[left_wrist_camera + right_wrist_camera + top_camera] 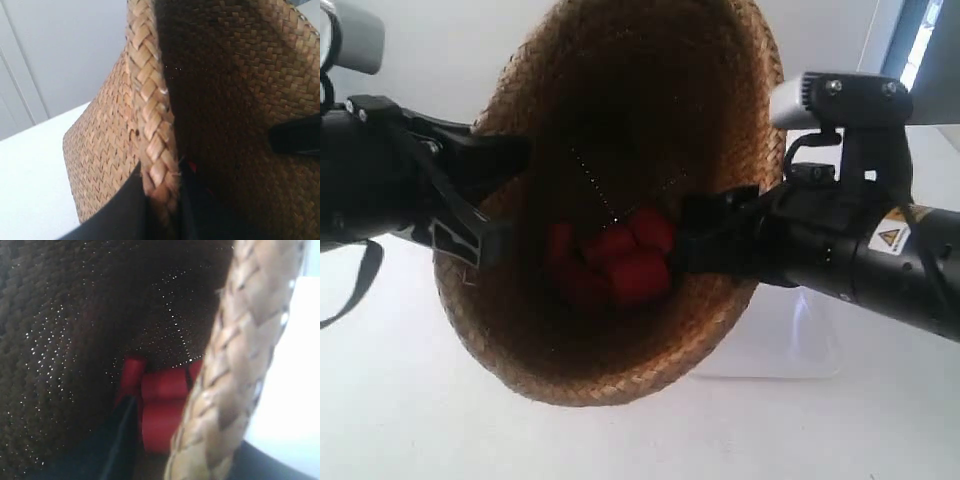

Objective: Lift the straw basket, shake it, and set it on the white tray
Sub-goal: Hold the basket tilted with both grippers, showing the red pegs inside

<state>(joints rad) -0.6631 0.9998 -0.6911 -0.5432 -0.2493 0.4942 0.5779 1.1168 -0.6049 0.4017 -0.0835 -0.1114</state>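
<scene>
The straw basket (620, 120) hangs in the air, tipped so that its mouth faces the exterior view, and several red pieces (620, 262) lie inside it. The gripper (488, 205) of the arm at the exterior view's left pinches the rim on one side. The other arm's gripper (712, 238) pinches the opposite side. In the left wrist view my left gripper (162, 202) is shut on the braided rim (150, 100). In the right wrist view my right gripper (195, 450) is shut on the rim (235, 365), one finger inside near the red pieces (162, 405). The white tray (800, 345) lies on the table below, partly hidden.
A white table (400, 400) spreads beneath the basket. A pale wall (440, 60) stands behind it, and a window edge (920, 40) shows at the far right. The opposite gripper's black finger (295, 137) shows inside the basket in the left wrist view.
</scene>
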